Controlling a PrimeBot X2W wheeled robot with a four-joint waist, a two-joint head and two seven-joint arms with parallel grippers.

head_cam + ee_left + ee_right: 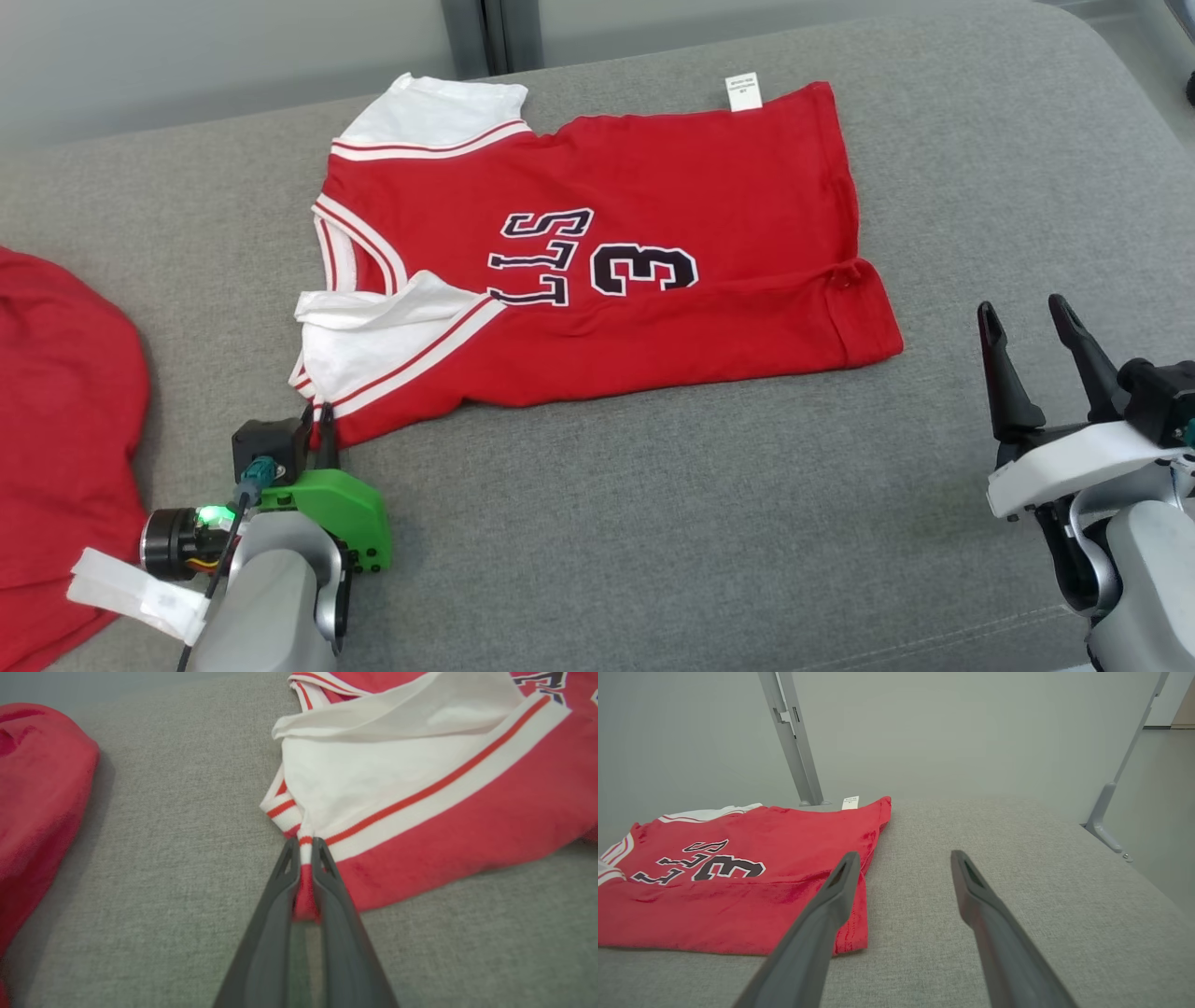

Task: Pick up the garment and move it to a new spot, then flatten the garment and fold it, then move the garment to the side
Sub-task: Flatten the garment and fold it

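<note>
The garment (635, 261) is a red jersey with white sleeves, red-striped trim and a dark "3" print, lying spread on the grey cushion. Its near white sleeve is folded over onto the body. My left gripper (320, 422) sits at the garment's near left corner, shut on the sleeve's hem; in the left wrist view the striped cloth (306, 884) is pinched between the two dark fingers of the left gripper (305, 845). My right gripper (1027, 322) stands open above the cushion, to the right of the garment's hem (859, 877), with nothing between its fingers (840, 882).
A second red cloth (56, 429) lies at the cushion's left edge, close to my left arm. Grey posts (794, 737) and a pale wall stand behind the cushion (653, 523). A white label (744, 91) sticks out at the garment's far edge.
</note>
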